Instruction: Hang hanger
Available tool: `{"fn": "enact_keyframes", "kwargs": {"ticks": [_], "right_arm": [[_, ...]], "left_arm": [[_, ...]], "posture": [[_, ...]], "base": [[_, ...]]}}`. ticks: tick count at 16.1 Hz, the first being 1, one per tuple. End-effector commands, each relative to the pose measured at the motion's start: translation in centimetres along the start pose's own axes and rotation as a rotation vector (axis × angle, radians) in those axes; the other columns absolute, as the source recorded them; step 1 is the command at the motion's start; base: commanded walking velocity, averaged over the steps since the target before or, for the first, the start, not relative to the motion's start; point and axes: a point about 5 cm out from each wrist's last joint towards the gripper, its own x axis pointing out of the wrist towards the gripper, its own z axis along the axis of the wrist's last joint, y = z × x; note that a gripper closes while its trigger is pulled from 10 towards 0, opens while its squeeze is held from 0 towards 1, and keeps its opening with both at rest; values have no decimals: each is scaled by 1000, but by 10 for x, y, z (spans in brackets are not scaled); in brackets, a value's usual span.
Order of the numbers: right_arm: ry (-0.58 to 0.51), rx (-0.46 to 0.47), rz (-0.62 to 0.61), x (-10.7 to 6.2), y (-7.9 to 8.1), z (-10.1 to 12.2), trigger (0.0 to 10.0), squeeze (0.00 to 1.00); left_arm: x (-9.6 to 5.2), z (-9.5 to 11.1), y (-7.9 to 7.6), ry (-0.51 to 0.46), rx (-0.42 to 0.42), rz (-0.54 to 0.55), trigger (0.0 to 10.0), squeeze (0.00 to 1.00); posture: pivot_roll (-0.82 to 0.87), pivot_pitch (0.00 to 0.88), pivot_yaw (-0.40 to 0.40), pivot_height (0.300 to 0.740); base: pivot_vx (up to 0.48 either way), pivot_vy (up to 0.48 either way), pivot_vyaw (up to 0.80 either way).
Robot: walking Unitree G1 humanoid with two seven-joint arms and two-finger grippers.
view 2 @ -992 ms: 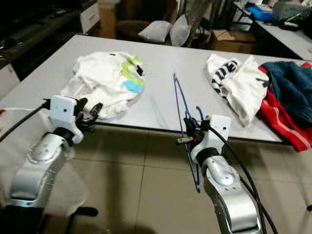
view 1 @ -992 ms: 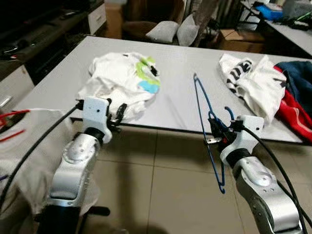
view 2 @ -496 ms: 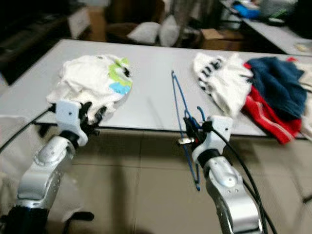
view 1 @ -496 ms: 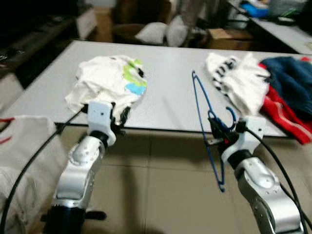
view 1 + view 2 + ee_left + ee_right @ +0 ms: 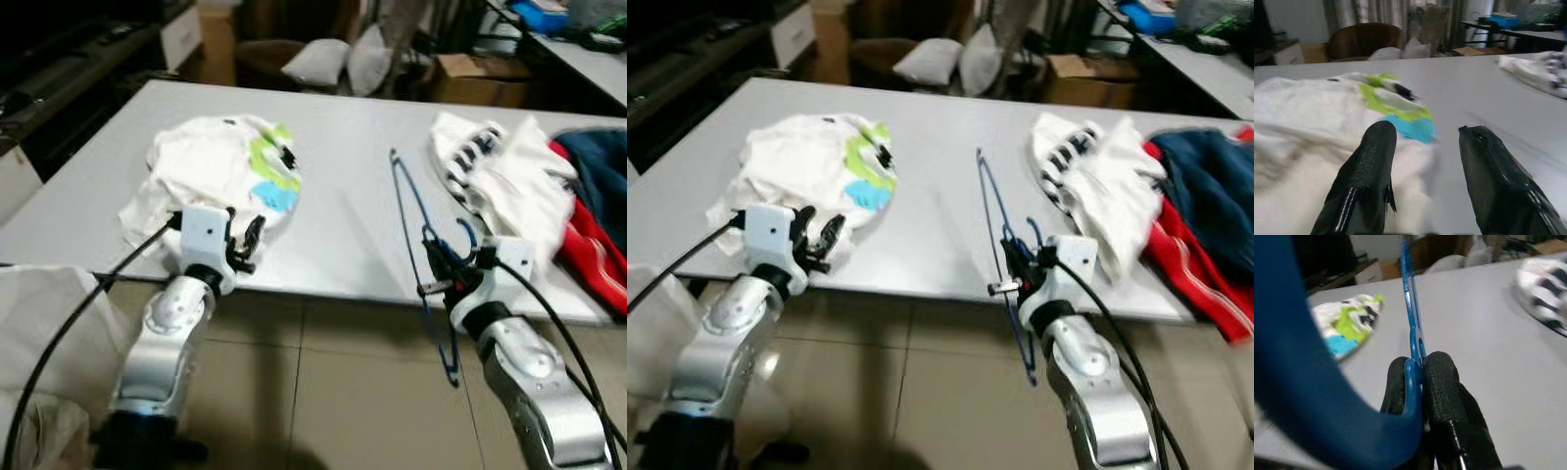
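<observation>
Currently right end effector (image 5: 443, 275) pinches blue hanger (image 5: 416, 235); left end effector (image 5: 247, 240) gapes empty. Thin wire might twist loose.

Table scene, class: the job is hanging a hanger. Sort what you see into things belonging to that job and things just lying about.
Belongs to the job:
blue hanger, clamped in the right end effector
white T-shirt, just ahead of the open left end effector

Just lying about:
striped white garment
red and navy clothes
pillows
cardboard box
</observation>
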Motion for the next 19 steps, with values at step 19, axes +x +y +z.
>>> {"fn": "enact_keyframes", "kwargs": {"ticks": [19], "right_arm": [[-97,-33,-265,-10,-49,23,10000,0]], "left_arm": [[56,-42,-128,242,-26,-674,10000,31]], "posture": [[-156,0,39,740]], "base": [[40,0,0]]}}
